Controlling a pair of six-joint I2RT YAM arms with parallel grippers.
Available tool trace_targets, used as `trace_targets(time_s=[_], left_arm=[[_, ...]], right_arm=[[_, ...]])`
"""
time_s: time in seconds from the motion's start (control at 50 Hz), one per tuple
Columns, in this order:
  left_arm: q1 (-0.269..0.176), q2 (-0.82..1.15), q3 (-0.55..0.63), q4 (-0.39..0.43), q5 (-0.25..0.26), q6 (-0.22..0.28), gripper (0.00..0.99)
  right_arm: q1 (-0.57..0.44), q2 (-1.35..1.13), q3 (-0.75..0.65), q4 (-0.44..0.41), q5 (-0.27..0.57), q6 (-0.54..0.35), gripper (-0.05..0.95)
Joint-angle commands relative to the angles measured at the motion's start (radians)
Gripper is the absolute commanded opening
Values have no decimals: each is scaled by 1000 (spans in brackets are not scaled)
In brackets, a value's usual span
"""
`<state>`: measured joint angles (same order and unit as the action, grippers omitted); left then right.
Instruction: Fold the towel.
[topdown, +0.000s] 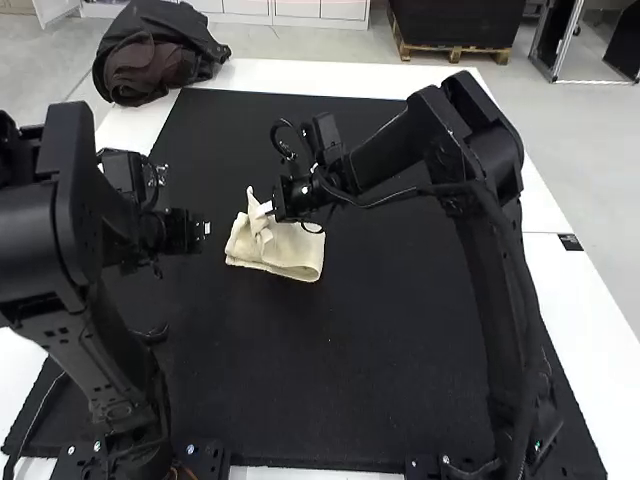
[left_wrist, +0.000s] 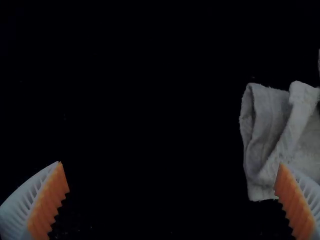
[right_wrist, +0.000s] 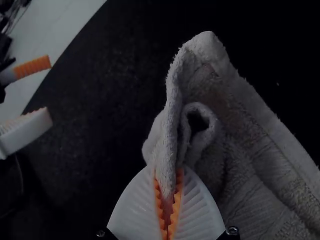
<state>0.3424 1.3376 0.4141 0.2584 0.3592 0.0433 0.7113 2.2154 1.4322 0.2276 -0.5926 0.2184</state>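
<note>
The cream towel (topdown: 290, 250) lies bunched and partly folded on the black mat, with a peak raised at its left part. My right gripper (topdown: 266, 209) is at that peak; in the right wrist view the same gripper (right_wrist: 168, 200) is shut on a pinched fold of the towel (right_wrist: 250, 170). Left of the towel, a short gap away, is my left gripper (topdown: 206, 229). Seen from its own wrist, the left gripper (left_wrist: 172, 175) has its fingers wide apart with nothing between them, and the towel (left_wrist: 270, 120) lies off to one side.
A black mat (topdown: 300, 370) covers most of the white table (topdown: 320, 77). Dark bunched fabric (topdown: 155, 60) rests at the table's back left corner. The right arm reaches across the mat's middle from the right.
</note>
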Motion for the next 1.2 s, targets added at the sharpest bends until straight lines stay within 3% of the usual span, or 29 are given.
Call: trace_targets(time_s=[0.0,0.06,0.12,0.28,0.34,0.38,0.4,0.42,0.48,0.5,0.92,1.18], left_arm=[[7,-20,-3,-1,-5,-10,967],[9,-23,-3,-4,-5,-10,967],[9,-26,-3,-7,-5,-10,967],[9,-41,-3,-16,-5,-11,967],[9,-46,-3,-24,-5,-11,967],[7,-52,-3,-30,-5,-10,967],[9,-54,-3,-33,-5,-10,967],[9,-57,-3,-33,-5,-10,967],[9,-60,-3,-33,-5,-10,967],[7,-60,-3,-33,-5,-10,967],[9,-61,-3,-24,-5,-14,967],[9,-63,-3,-22,-6,-14,967]], right_arm=[[13,3,51,9,-46,41,97],[13,4,59,9,-46,45,338],[13,4,66,9,-46,45,500],[7,0,83,13,-69,64,713],[2,-6,80,13,-72,64,711],[-1,-16,74,15,-76,64,680],[-3,-23,68,15,-85,65,595],[-6,-29,63,15,-98,67,497],[-18,-45,43,21,-108,70,52],[-23,-51,34,33,-108,73,-26],[-27,-45,-92,196,-90,90,-23],[-26,32,-98,297,-78,96,-23]])
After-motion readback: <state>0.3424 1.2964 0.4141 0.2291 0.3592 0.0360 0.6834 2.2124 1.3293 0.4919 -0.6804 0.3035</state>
